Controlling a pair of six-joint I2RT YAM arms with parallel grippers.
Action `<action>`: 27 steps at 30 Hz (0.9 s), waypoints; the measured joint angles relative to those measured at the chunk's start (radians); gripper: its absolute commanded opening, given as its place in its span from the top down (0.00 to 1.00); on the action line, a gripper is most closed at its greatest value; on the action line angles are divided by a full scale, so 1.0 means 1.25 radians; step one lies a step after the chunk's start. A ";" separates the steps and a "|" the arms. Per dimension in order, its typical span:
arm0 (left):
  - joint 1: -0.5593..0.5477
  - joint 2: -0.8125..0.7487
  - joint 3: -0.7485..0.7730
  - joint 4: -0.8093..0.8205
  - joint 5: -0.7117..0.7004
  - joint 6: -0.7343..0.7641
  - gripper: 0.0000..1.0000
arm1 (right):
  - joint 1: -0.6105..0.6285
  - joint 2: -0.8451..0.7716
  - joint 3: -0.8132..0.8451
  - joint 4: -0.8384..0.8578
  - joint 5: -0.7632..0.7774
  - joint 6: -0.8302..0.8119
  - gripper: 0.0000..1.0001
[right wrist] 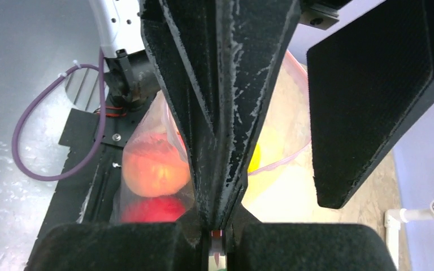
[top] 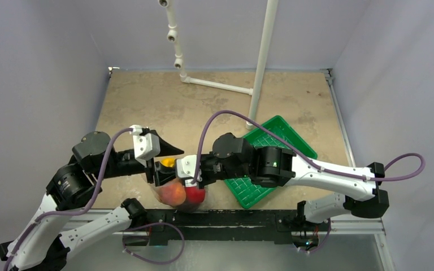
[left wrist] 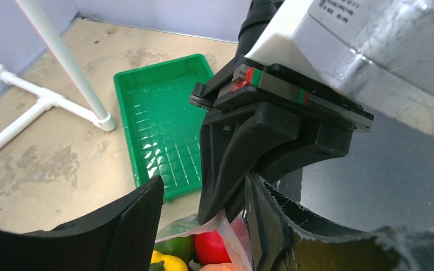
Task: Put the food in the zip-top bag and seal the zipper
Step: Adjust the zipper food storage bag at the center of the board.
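Observation:
The clear zip-top bag (top: 179, 199) hangs lifted over the table's near edge. It holds a peach (top: 172, 193), a red tomato (top: 195, 195) and a yellow pepper (top: 168, 162). In the left wrist view a green mango (left wrist: 175, 245) lies beside the tomato (left wrist: 217, 248). My right gripper (top: 169, 174) is shut on the bag's mouth by the pale pink zipper (left wrist: 206, 227). My left gripper (top: 166, 160) is open, its fingers (left wrist: 118, 226) astride the right gripper's tips and the bag mouth. The right wrist view shows the peach (right wrist: 155, 166) through the plastic. The eggplant is hidden.
The green ribbed tray (top: 271, 148) lies under the right arm, with no food showing in it (left wrist: 164, 124). A white pipe frame (top: 263, 56) stands at the back of the tan table. The black base rail (top: 231, 217) runs along the near edge below the bag.

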State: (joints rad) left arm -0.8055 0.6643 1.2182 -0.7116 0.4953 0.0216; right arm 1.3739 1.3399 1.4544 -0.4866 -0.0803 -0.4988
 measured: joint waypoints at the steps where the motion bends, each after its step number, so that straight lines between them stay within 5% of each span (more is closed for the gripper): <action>1: -0.001 0.000 -0.005 0.002 0.008 0.003 0.43 | 0.000 -0.001 0.000 -0.003 -0.005 0.000 1.00; 14: -0.038 -0.016 -0.052 0.004 0.053 0.022 0.41 | 0.006 -0.070 -0.020 -0.024 -0.022 0.004 1.00; 27: -0.039 0.102 -0.047 -0.025 0.122 0.011 0.46 | 0.006 -0.110 -0.064 -0.025 -0.017 0.041 1.00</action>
State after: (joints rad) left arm -0.8543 0.7914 1.1591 -0.7425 0.6483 0.0349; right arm 1.3811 1.2018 1.3743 -0.5175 -0.1020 -0.4473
